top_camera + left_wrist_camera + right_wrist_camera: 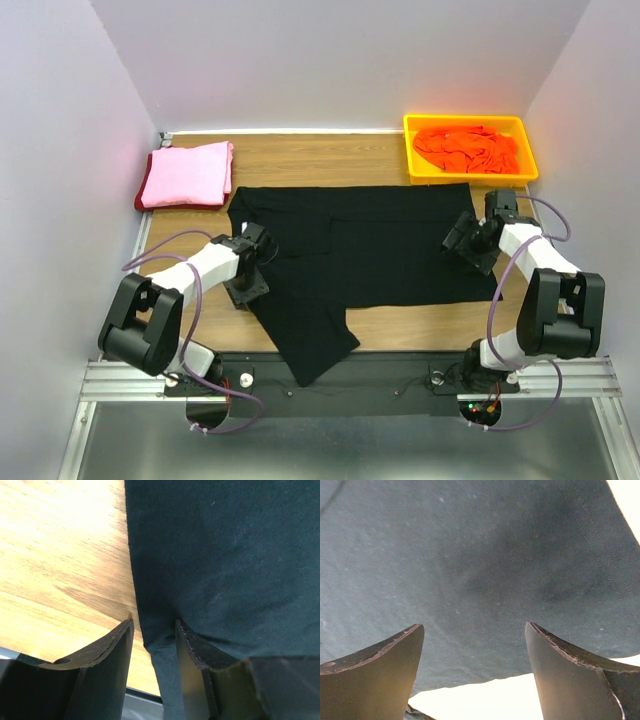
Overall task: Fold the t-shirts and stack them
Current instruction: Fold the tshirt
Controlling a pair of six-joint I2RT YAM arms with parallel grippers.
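The black t-shirt lies spread across the middle of the wooden table, one part trailing over the near edge. Bare wood shows along its far side. A folded pink t-shirt sits at the far left corner and an orange t-shirt in the yellow tray at the far right, both apart from it. All three views show the jaws. The left gripper is narrowly parted astride the shirt's left hem, not clamping it. The right gripper gapes wide above the cloth near its right edge, holding nothing
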